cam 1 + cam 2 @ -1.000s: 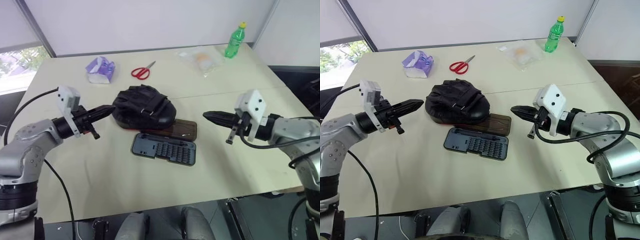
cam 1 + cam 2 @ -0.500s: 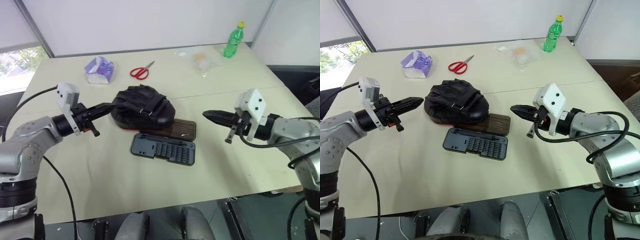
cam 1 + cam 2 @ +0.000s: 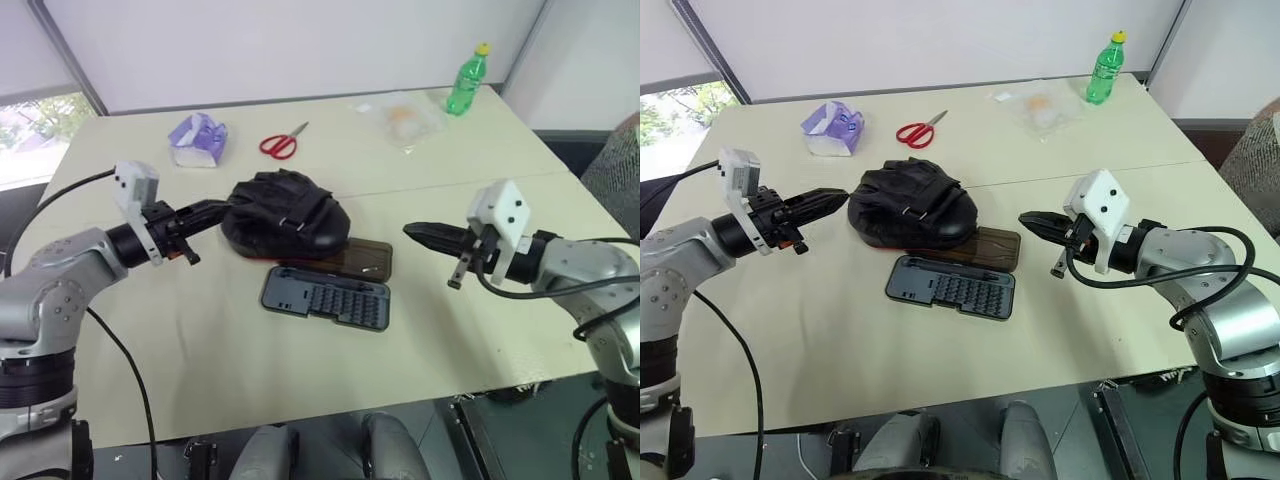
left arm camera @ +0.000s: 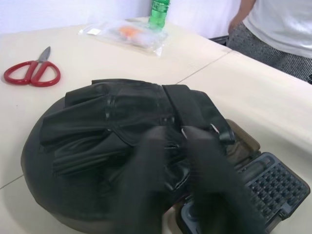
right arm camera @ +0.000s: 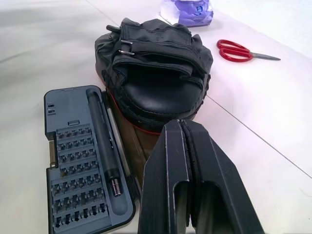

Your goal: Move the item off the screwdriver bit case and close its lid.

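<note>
the left pincer (image 3: 212,209) has just parted its fingers a little, holding nothing, tips just beside the mitt (image 3: 287,213) at its 9 o'clock. the mitt lies on the smoky lid (image 3: 368,260) of the bit case (image 3: 328,297), mid worktop (image 3: 250,370). likely a grasp is coming. the right pincer (image 3: 413,232) stays shut, empty, at 3 o'clock.

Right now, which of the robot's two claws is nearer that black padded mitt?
The left gripper: its tips nearly reach the black mitt. The right gripper hangs well clear, across the brown lid.

Left gripper (image 3: 836,195) newly parted.
</note>
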`<state>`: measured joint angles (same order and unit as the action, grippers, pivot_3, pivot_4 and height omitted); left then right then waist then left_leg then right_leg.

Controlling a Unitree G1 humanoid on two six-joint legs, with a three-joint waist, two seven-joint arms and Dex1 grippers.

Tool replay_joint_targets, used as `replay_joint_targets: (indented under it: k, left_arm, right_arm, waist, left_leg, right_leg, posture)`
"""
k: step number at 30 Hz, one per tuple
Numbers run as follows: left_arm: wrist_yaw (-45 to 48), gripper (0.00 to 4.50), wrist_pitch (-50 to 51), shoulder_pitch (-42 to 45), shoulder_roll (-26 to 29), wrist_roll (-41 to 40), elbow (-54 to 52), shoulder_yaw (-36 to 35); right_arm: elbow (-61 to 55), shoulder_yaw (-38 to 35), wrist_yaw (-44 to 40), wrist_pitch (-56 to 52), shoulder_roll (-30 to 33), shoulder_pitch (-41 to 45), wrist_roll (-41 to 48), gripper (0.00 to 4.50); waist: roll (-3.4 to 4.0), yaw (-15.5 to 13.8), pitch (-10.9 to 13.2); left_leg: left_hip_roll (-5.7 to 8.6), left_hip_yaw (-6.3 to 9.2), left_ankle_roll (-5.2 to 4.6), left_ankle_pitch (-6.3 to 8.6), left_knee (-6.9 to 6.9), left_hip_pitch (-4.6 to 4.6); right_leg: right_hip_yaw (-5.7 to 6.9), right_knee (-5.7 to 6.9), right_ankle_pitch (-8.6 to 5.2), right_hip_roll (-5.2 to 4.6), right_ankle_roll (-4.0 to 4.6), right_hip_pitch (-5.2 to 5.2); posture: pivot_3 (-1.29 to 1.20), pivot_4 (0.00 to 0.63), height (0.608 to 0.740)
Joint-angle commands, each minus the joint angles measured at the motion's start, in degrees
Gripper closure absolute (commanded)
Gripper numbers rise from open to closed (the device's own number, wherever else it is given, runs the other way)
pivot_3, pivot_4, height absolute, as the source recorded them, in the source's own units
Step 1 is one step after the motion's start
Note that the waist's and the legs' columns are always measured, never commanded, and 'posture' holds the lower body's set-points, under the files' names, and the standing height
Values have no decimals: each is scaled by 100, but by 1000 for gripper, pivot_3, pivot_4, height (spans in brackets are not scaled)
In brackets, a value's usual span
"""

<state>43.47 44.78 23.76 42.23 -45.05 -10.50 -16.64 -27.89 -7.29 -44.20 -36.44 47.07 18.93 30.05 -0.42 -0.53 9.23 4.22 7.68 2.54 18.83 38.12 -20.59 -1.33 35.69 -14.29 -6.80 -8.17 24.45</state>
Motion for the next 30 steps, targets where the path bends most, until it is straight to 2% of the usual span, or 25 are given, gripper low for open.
replay_joint_targets:
  k: [1,4,5,9,20,26,28,30]
  left_arm:
    - [116,1709,-73,184,103,-20,-28,-78]
    - [247,236,-175,272,174,120,65,32]
    - [296,90,-211,299,185,170,95,67]
    - [440,90,-650,674,59,638,537,472]
    - [820,90,-2780,1935,-991,2663,3696,1891]
    - [636,90,-3715,2180,-1440,3341,5159,2079]
    - [571,611,-3909,2244,-1518,3426,5453,2035]
    - [606,1340,-3988,2271,-1559,3428,5586,1990]
  right_arm:
    - [-123,-43,20,89,-19,115,-2,4500]
    - [-109,-10,41,98,-47,135,-21,4500]
    - [-111,3,51,103,-60,135,-30,4500]
    - [-114,48,113,103,-163,159,-47,4500]
    - [-157,135,236,171,-314,128,-165,4500]
    - [-392,-13,403,87,-294,-82,-149,4500]
    - [-422,-43,447,74,-292,-102,-140,4500]
    - [-437,-55,464,81,-282,-121,-144,4500]
  waist:
    - [0,-3,0]
    - [0,-3,0]
    - [0,-3,0]
    - [0,-22,0]
    - [-4,18,2]
    - [-5,-30,-1]
    - [-8,-34,-2]
    - [-9,-21,-4]
  left_leg:
    - [0,0,0,0,0,0]
    - [1,-1,0,0,0,-1]
    - [1,-1,0,0,0,-1]
    - [2,-1,0,0,1,-1]
    - [7,-5,1,-1,3,-13]
    - [10,-7,1,-1,13,-11]
    - [13,-9,2,-3,18,0]
    - [13,-8,4,-4,18,14]
  right_leg:
    - [0,0,0,0,0,0]
    - [-1,-1,0,-1,0,0]
    - [0,-1,0,-1,0,0]
    - [0,0,0,0,0,0]
    - [5,0,1,0,-1,11]
    - [7,7,1,-1,-2,4]
    - [9,10,1,-2,-2,-11]
    - [9,14,2,-2,-3,-26]
  posture:
    - [0,150,740]
    - [0,150,740]
    - [0,150,740]
    - [0,150,740]
    - [0,150,740]
    - [0,150,740]
    - [0,150,740]
    - [0,150,740]
